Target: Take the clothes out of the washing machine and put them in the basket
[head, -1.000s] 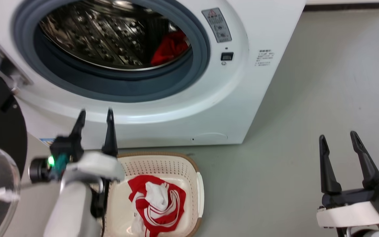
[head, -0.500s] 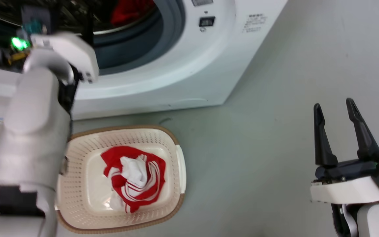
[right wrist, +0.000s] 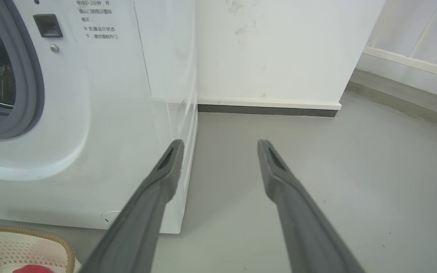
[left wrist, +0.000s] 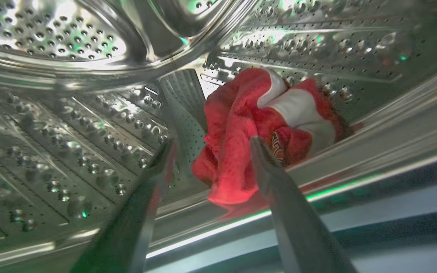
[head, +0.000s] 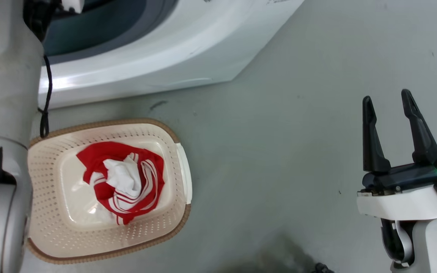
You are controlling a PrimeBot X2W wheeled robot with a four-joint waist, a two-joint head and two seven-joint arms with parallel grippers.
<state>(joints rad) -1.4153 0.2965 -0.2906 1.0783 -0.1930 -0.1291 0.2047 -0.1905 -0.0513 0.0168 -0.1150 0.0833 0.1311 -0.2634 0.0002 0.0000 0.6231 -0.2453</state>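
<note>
One washer (head: 157, 62), one basket (head: 101, 237), one garment (head: 89, 157) in it, a second garment (left wrist: 233, 125) in the drum (left wrist: 70, 125): two garments total.

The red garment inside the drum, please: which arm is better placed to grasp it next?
Left: the left gripper is open inside the drum, pointed at the red garment; the right gripper hangs open over the floor.

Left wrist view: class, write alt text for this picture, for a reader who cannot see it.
A crumpled red and white garment lies low in a perforated steel drum, near its front lip. The left end effector is open, its two dark fingers pointing at the garment without gripping it.
</note>
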